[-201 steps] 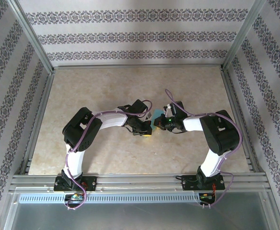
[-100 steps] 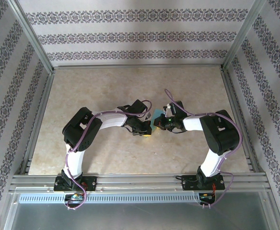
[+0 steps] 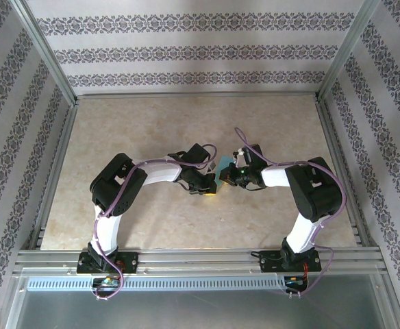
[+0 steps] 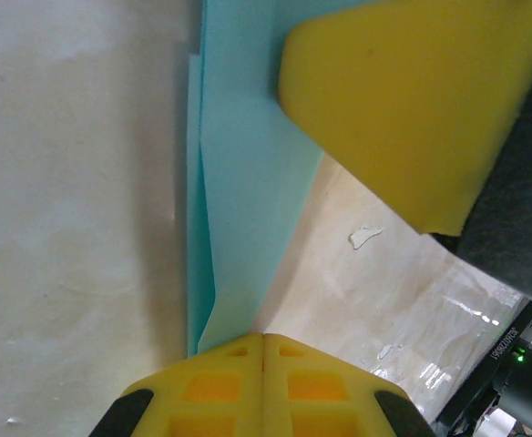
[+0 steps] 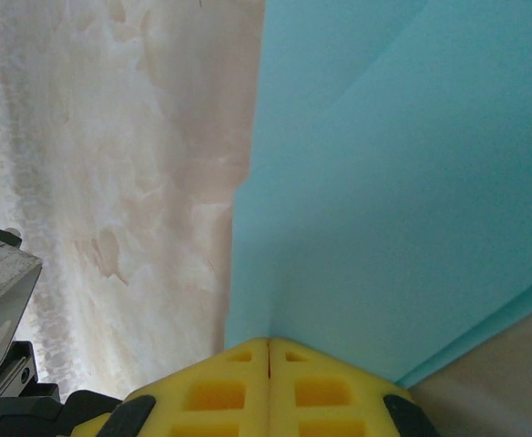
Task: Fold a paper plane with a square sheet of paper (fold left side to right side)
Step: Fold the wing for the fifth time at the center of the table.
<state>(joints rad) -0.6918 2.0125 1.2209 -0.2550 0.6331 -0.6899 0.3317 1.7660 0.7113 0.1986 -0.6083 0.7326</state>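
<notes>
Table (image 3: 152,130) is showing no change across the last second: beige marbled top, nothing sliding on it. Left arm (image 3: 118,188) is barely drifting, its shoulder block creeping a touch rightward in the top view, while right arm (image 3: 313,188) is keeping the same pose. Both are reaching inward and meeting near the table's middle. Left gripper (image 3: 205,184) is staying fully closed, its yellow pads pressed flush in the left wrist view (image 4: 263,339), with the tips sitting at the narrow near end of the square sheet of paper (image 4: 243,182). Right gripper (image 3: 227,177) is staying closed too, seam-tight in its own wrist view (image 5: 268,344), with the tips resting right at the sheet's edge (image 5: 384,182). One of its yellow fingers (image 4: 412,100) is lying over the sheet in the left wrist view. Whether either gripper is pinching a layer or just pressing down on it, I cannot tell. The sheet is lying between the two grippers (image 3: 220,173), cyan and already doubled over, with overlapping layers and a lengthwise crease showing. Since nothing is really moving, I am judging this as a hold or press phase, with the grippers probably pinning or flattening a fold rather than carrying paper across. The fold is looking partway done, with no clear dart outline yet. The risk is that the layers start slipping out of line if one tip lifts first.
</notes>
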